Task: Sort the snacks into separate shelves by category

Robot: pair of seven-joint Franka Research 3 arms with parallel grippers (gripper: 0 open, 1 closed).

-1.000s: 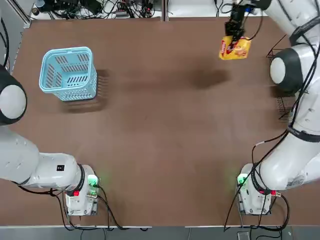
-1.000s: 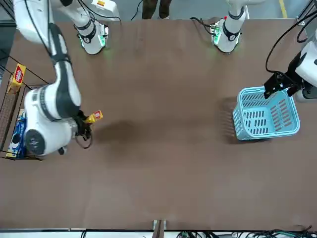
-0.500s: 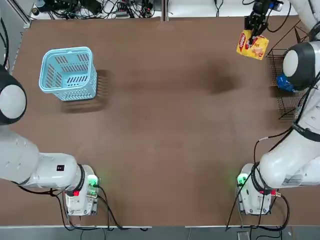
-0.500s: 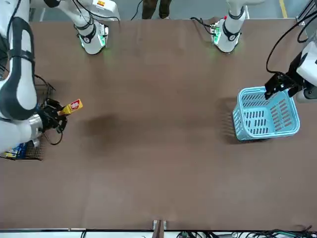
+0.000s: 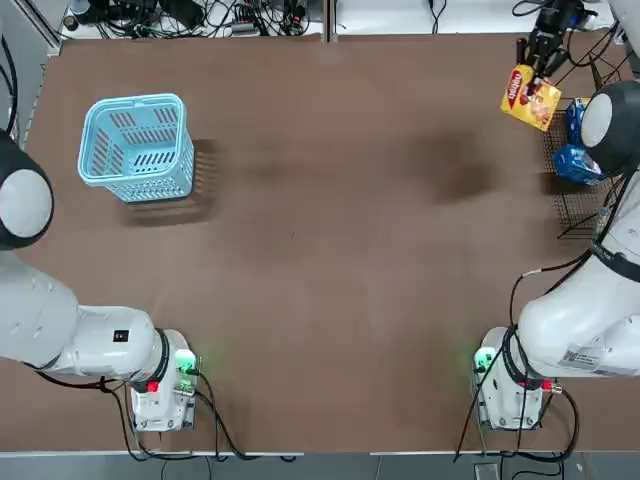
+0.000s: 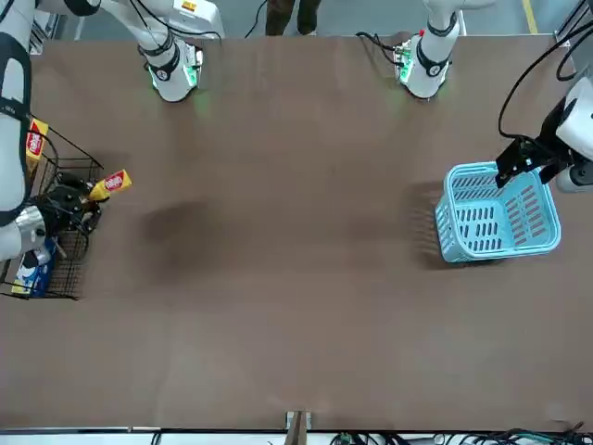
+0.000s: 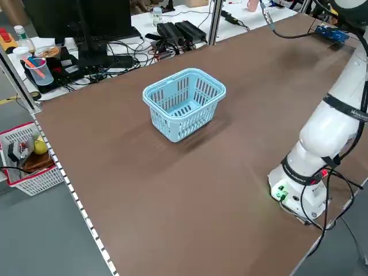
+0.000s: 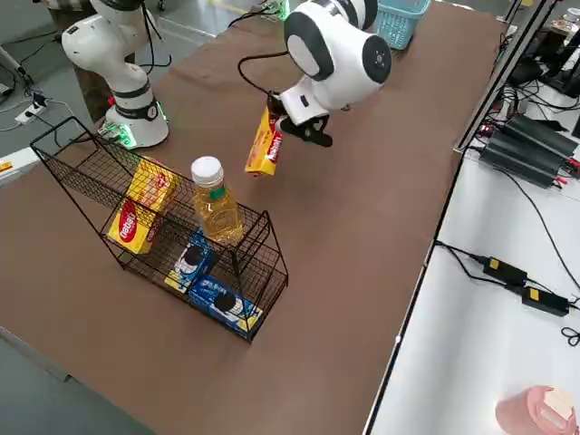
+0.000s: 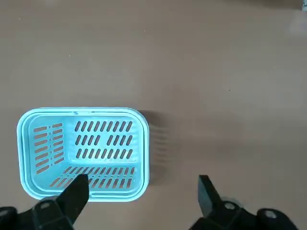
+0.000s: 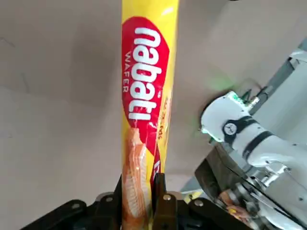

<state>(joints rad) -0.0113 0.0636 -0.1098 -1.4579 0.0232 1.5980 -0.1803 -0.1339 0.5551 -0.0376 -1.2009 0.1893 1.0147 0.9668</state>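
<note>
i have the left gripper hanging over the basket, which sits toward the desk's far left corner on the bare top. its fingers are spread wide with nothing between them, one finger over the basket's near rim and the other over bare desk just beside it.

the right gripper is out near the far right corner of the desk, clenched on the end of a yellow packet with a red oval logo. in the right wrist view the packet stands edge-on between the two fingers, pinched at one end, the rest sticking straight out from the jaws. from the right side i see it held in the air, clear of the desk, just beside the rack and not yet inside it.

the rack stands at the right edge of the desk, close to the far corner. in it i see two more yellow packets leaning together in the section nearer my base side, and two blue packets low down in the section toward the far end. a bottle with a white cap and amber liquid stands upright in the rack, between the yellow ones and the blue ones.
</note>
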